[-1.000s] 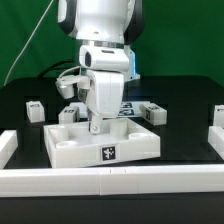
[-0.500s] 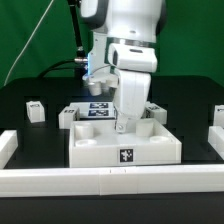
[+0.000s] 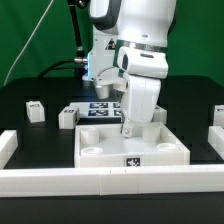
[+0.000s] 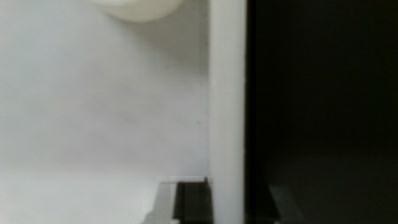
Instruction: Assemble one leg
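My gripper [image 3: 127, 127] reaches down onto the large flat white panel [image 3: 100, 150], which has round corner sockets, and is shut on its raised wall near the middle. In the wrist view the gripper [image 4: 228, 205] straddles the panel's edge [image 4: 228, 100]: one dark finger [image 4: 191, 203] lies on the white side and the other is lost against the black table. A round socket [image 4: 139, 8] shows there. Small white legs with tags stand on the black table: one at the exterior view's left [image 3: 35, 110], one beside the panel [image 3: 67, 117], one behind it [image 3: 156, 111].
The marker board [image 3: 99, 107] lies behind the panel. A low white wall [image 3: 60, 181] runs along the table's front, with white corner pieces on the left [image 3: 7, 146] and right [image 3: 214, 138]. A green backdrop stands behind.
The gripper and the white panel have moved together toward the exterior view's right, and the panel now sits nearer the front wall. The small legs have not moved.
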Robot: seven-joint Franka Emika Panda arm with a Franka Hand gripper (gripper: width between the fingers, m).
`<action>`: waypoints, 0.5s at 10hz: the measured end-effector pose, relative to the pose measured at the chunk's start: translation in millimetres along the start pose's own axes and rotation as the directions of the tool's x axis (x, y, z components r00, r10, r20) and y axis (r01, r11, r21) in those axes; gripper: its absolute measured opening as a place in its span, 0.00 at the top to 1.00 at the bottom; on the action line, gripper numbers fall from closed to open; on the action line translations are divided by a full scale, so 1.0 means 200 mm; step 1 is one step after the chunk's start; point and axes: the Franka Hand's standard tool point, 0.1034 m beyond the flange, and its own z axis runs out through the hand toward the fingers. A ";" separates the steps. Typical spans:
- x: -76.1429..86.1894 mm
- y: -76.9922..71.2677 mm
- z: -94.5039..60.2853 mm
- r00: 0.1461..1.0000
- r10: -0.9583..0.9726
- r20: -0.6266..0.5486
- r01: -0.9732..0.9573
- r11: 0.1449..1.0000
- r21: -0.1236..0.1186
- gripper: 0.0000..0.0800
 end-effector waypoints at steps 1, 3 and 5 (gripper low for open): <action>0.00 0.00 0.00 1.000 0.000 0.000 0.000 1.000 0.000 0.92; 0.11 0.01 -0.02 0.995 0.093 0.030 -0.094 0.995 0.021 0.92; 0.23 0.03 -0.04 0.990 0.112 0.090 -0.117 0.992 0.053 0.92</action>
